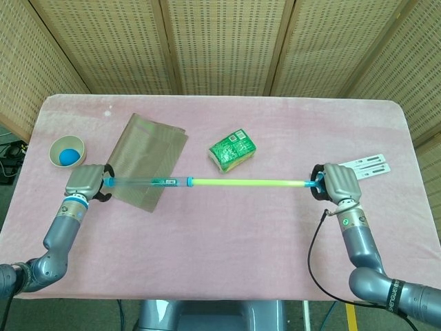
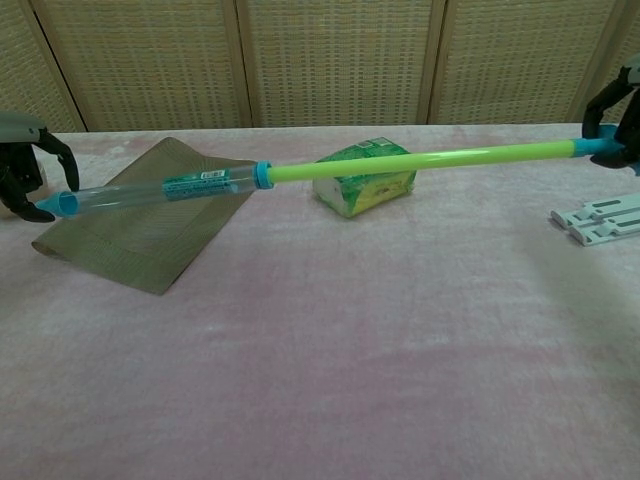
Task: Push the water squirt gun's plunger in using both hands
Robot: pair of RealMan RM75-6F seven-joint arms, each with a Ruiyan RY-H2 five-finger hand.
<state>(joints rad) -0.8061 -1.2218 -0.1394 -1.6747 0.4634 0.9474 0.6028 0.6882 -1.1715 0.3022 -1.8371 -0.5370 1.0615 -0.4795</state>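
Note:
The water squirt gun hangs tilted above the pink table, its right end higher, held between both hands. Its clear barrel lies over the brown mat, and the green plunger rod sticks far out to the right. My left hand grips the blue nozzle end. My right hand holds the blue plunger handle at the rod's far end; in the chest view it is partly cut off by the frame edge.
A brown mat lies under the barrel. A green packet sits just behind the rod. A bowl with a blue ball stands at the far left, and a white plastic strip by the right hand.

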